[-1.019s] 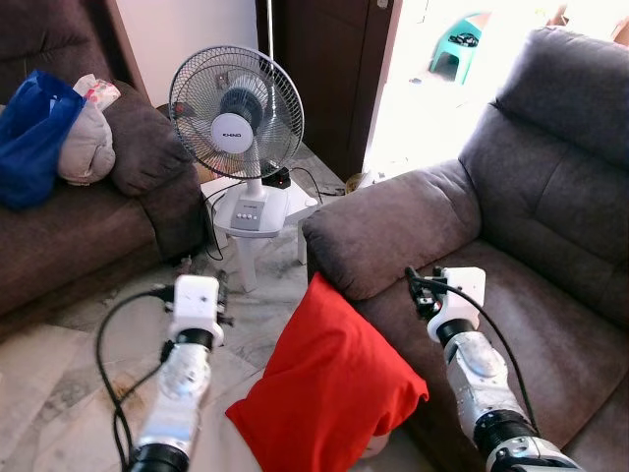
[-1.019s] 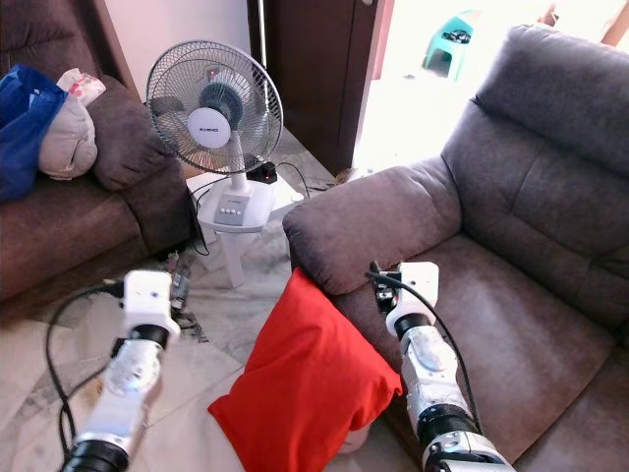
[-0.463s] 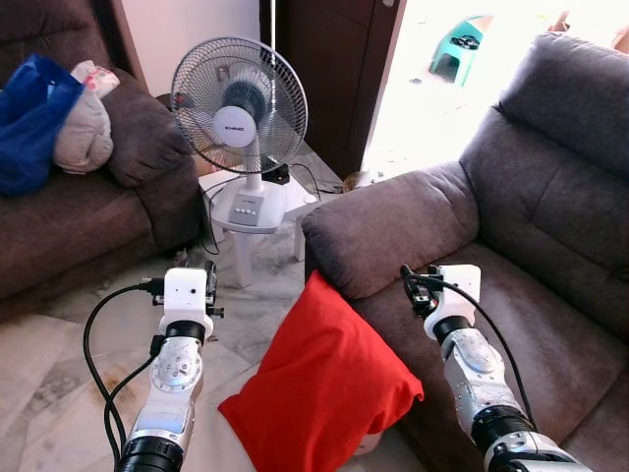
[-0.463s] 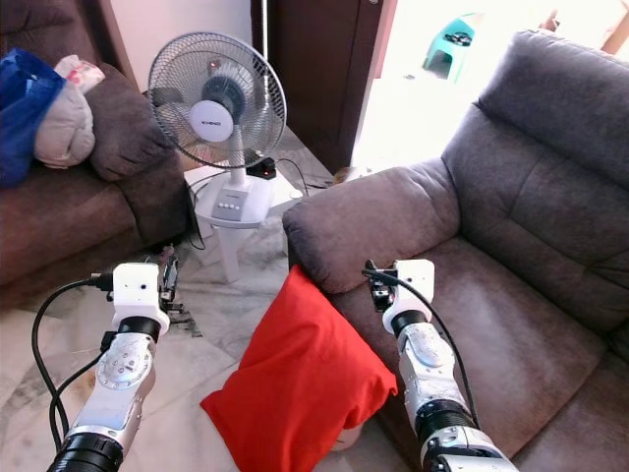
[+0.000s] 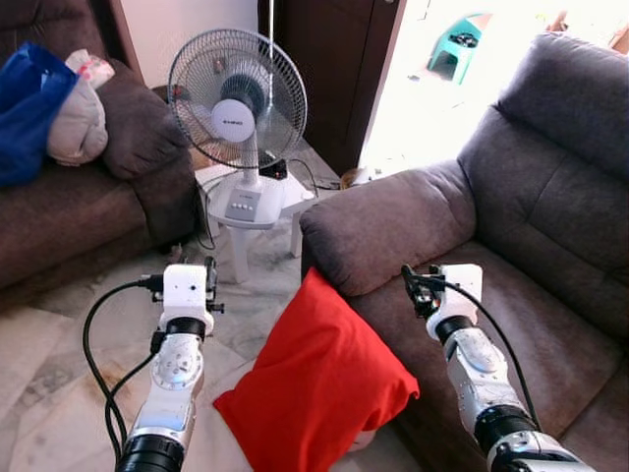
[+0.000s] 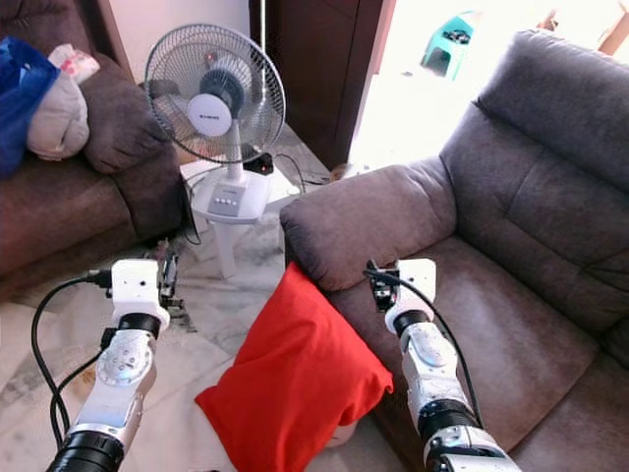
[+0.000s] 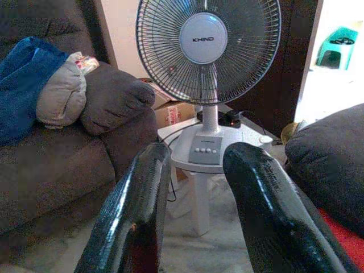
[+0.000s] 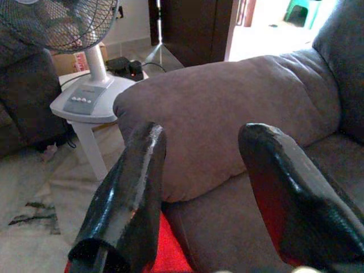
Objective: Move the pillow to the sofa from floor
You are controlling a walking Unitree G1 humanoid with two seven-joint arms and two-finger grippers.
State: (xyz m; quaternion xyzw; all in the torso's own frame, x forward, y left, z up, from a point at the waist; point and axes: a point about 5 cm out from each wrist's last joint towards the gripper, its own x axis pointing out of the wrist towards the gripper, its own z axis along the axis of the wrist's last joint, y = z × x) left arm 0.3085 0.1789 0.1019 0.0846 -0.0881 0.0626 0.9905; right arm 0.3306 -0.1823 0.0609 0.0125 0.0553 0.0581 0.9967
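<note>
**Pillow on floor, leaning against sofa front**

Bundle of blue and grey cloth [image 5: 44, 108] on the far brown couch [image 5: 88, 211]. White pedestal fan [image 5: 238, 98] on a small white table [image 5: 257, 211]. Left gripper [image 7: 196, 187] raised over the tiled floor [image 5: 59, 364], fingers spread wide, empty. Red pillow [image 5: 314, 383] standing tilted on the floor, touching the base of the grey sofa [image 5: 491, 226] under its armrest. Right gripper [image 8: 202, 187] held above the sofa seat just beside the pillow, fingers spread wide, empty.
</note>
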